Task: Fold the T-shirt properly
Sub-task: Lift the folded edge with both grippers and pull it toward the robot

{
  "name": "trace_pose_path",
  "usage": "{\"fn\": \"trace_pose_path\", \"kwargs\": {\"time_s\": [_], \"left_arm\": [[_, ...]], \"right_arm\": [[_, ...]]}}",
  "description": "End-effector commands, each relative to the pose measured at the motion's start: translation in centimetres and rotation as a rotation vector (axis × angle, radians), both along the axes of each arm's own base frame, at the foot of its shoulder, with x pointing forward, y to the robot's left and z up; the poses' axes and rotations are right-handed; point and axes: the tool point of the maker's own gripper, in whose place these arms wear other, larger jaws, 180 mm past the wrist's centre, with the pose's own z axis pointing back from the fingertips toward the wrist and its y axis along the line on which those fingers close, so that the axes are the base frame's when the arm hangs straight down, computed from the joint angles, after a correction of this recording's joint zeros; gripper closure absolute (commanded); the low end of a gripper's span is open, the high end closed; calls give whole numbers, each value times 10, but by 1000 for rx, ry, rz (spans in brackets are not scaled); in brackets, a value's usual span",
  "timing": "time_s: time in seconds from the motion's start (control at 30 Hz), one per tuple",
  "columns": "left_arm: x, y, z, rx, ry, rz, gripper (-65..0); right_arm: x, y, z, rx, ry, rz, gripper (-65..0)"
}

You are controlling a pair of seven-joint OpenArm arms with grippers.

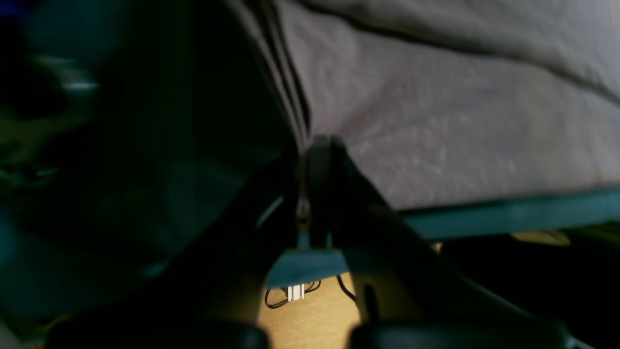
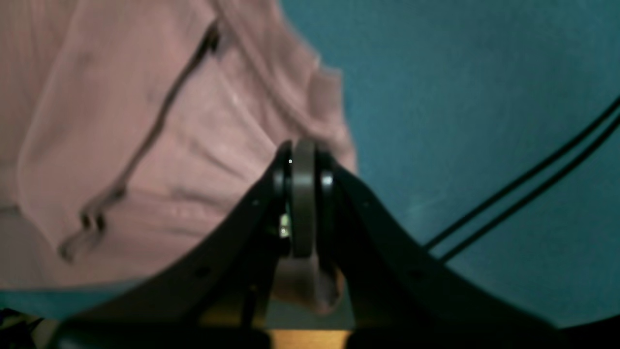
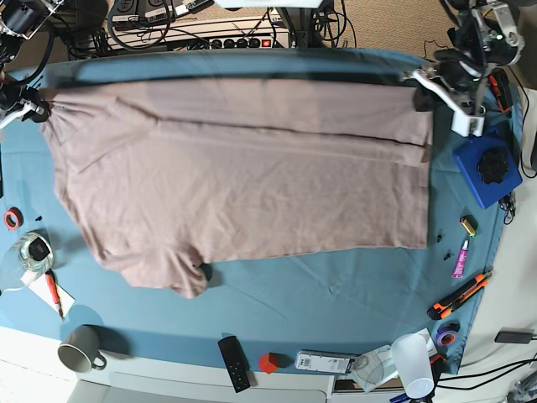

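The T-shirt (image 3: 243, 185), dusty pink-beige, hangs stretched across the back of the blue table cloth (image 3: 336, 294), its lower part draped forward and one sleeve (image 3: 180, 281) at the front left. On the right of the base view, my left gripper (image 3: 417, 84) is shut on the shirt's right edge. The left wrist view shows its jaws pressed together (image 1: 315, 145) on a fold of the fabric (image 1: 460, 121). My right gripper (image 3: 38, 107) holds the left edge. Its jaws (image 2: 302, 155) are shut in the right wrist view, with shirt cloth (image 2: 121, 145) pinched between them.
A blue box (image 3: 485, 168) stands at the right edge. Near the front lie a grey mug (image 3: 80, 354), a black remote (image 3: 234, 363), a red cube (image 3: 268, 363) and a plastic cup (image 3: 414, 361). A glass (image 3: 32, 250) and a tape roll (image 3: 11, 218) are at the left. Orange cutters (image 3: 457, 295) lie at the right.
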Motion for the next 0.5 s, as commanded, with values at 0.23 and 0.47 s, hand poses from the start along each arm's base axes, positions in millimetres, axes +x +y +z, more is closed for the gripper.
{"fn": "trace_pose_path", "kwargs": {"time_s": [0.23, 0.47], "left_arm": [[3, 4, 16, -16, -67, -31, 0], [2, 2, 16, -9, -69, -65, 0]], "right_arm": [[9, -7, 22, -31, -35, 26, 0], [0, -4, 17, -17, 18, 42, 0]]}}
